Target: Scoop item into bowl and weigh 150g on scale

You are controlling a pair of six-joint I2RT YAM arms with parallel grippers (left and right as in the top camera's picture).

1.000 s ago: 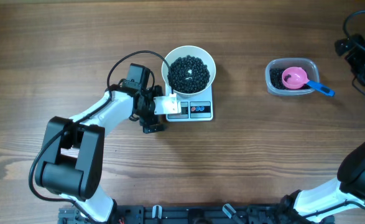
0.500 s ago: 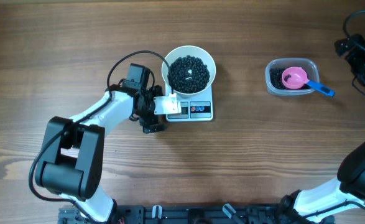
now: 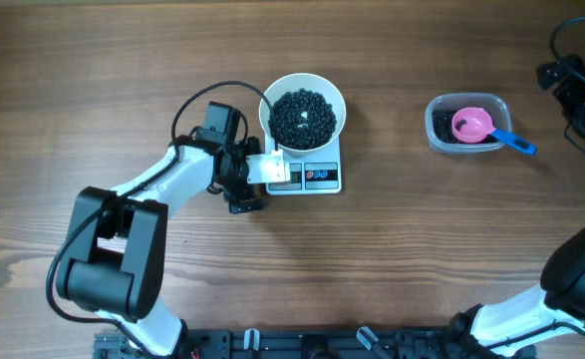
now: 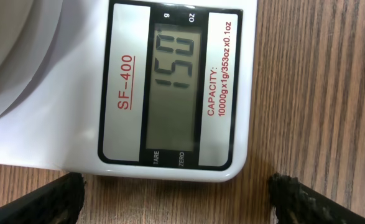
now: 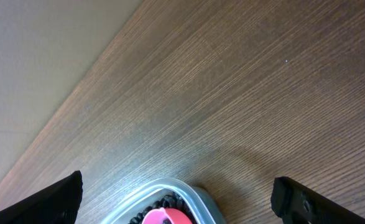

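The left gripper [image 3: 244, 181] hangs low over the wooden table [image 3: 422, 249], jaws spread as wide as they go and nothing between them. In its wrist view the two black fingers [image 4: 51, 202] show only as tips at the bottom corners. The scale [image 4: 176, 25] lies straight ahead of them, its near edge just past the tips and not touching either one. Its display [image 4: 173, 93] faces the fingers and reads 150 (the digits lie sideways from this angle). Beyond the display and off towards one finger's side curves the white bowl [image 4: 14, 62].

From overhead the bowl [image 3: 338, 100] sits on the far part of the scale [image 3: 317, 176] from the fingers. It is filled with the black beans [image 3: 303, 118].

The right gripper [image 3: 561, 80] is well apart from all this, at the far end of the table. It is opened fully too, with nothing in its grasp; its fingers [image 5: 39, 205] frame mostly bare wood. Low between them peeps the rim of the clear tub [image 5: 176, 186], with a little of the pink scoop [image 5: 163, 218] inside it. Overhead, that tub [image 3: 439, 142] holds more beans, and the scoop [image 3: 471, 125] lies in it with its blue handle [image 3: 516, 142] sticking out over the rim.
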